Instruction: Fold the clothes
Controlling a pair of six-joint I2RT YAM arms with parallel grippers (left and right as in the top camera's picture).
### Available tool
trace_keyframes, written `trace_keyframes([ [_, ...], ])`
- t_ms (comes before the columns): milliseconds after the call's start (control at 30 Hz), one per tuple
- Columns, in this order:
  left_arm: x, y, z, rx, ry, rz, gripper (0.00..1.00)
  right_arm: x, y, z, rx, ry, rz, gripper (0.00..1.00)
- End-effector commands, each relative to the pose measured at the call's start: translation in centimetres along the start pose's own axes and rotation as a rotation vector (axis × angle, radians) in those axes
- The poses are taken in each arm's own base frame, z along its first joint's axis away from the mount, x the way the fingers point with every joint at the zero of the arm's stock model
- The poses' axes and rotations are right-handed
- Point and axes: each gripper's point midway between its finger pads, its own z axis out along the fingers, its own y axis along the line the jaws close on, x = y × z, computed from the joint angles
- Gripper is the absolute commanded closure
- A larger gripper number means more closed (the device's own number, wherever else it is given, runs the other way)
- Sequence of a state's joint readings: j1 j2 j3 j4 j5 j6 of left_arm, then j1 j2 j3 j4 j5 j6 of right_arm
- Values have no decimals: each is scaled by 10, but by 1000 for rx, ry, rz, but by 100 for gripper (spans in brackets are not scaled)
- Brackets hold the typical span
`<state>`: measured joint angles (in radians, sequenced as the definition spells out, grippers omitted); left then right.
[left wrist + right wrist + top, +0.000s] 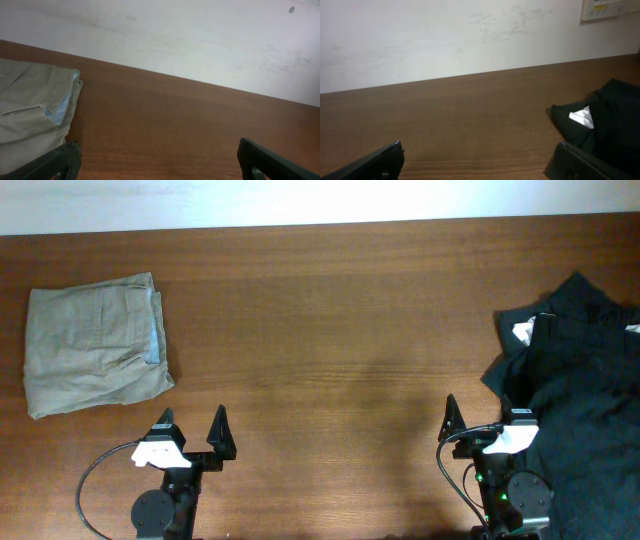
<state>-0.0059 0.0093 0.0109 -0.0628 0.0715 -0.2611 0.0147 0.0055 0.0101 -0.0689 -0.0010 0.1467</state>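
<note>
A crumpled heap of black cloth shorts point(580, 380) with a white tag point(522, 331) lies at the table's right edge; it also shows at the right of the right wrist view point(615, 120). A folded khaki garment point(95, 345) lies flat at the far left, and it shows in the left wrist view point(30, 110). My left gripper point(192, 425) is open and empty near the front edge, right of the khaki garment. My right gripper point(478, 415) is open and empty, its right finger beside the edge of the black heap.
The brown wooden table point(330, 330) stretches between the two garments. A white wall point(445, 35) runs along the back edge, with a white wall panel point(610, 9) at upper right. Black cables point(95, 480) trail from both arm bases at the front.
</note>
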Motion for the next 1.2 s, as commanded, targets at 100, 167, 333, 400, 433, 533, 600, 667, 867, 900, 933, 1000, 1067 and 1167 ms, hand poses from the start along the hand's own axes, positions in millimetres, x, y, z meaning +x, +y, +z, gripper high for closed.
trace_keyframes([
  [100,8,-14,0,89,21,414,1,3,26,-3,-192,-11,-316,1],
  [167,8,-14,0,89,20,414,1,3,26,-3,-192,-11,-316,1],
  [333,8,-14,0,89,20,414,1,3,26,-3,-192,-11,-316,1],
  [400,8,-14,0,89,21,414,1,3,26,-3,-192,-11,-316,1],
  [433,8,-14,0,89,20,414,1,3,26,-3,-192,-11,-316,1],
  [533,8,-14,0,89,20,414,1,3,26,-3,-192,-11,-316,1],
  [600,8,-14,0,89,21,414,1,3,26,-3,-192,-11,-316,1],
  [667,8,-14,0,89,20,414,1,3,26,-3,-192,-11,-316,1],
  [867,8,-14,0,89,20,414,1,3,26,-3,-192,-11,-316,1],
  [900,6,-14,0,90,15,414,1,3,26,-3,-192,-11,-316,1],
  [933,7,-14,0,89,18,414,1,3,26,-3,-192,-12,-316,1],
  [1000,7,-14,0,89,18,414,1,3,26,-3,-192,-11,-316,1],
  [1067,7,-14,0,91,18,413,1,3,26,-3,-194,-12,-316,1],
  [1167,2,-46,-5,266,-29,418,1,-4,67,-16,-436,-64,-308,1],
])
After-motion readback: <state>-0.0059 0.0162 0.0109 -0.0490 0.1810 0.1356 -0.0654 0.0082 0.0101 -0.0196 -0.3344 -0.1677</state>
